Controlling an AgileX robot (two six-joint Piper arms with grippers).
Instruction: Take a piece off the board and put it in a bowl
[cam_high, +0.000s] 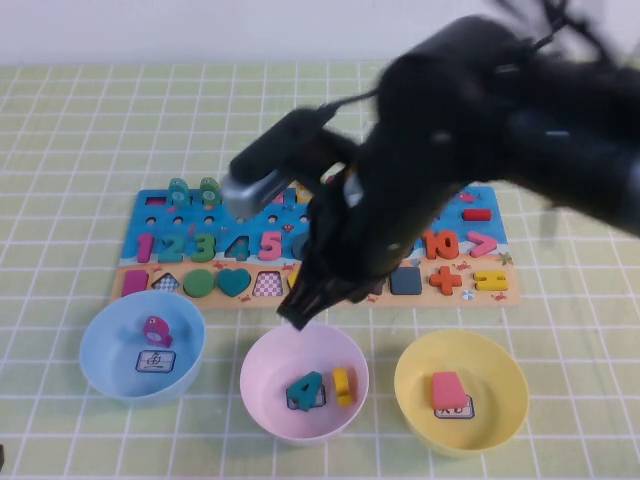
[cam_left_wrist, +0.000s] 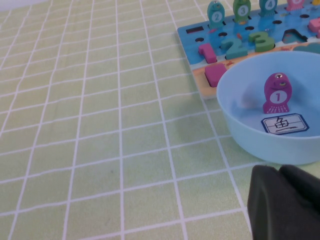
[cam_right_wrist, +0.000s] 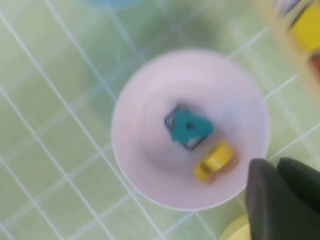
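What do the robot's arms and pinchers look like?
The right arm is chunky and black, with a grey-tipped camera block and thin black cables on it. Its right gripper, above the pink bowl, has dark fingers. The left gripper, near the blue bowl, is black too.

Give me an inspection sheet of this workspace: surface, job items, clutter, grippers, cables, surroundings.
Surface: green checked table cloth.
Job's things: yellow piece lies in the pink bowl beside a teal 4; puzzle board sits behind the three bowls.
Clutter: blue bowl holds a purple fish and a card; yellow bowl holds a pink block.
Grippers: right gripper shut, empty, above the pink bowl's rear rim; left gripper low over the cloth near the blue bowl.
Cables: a black one on the right arm.
Surroundings: pale wall behind the table.
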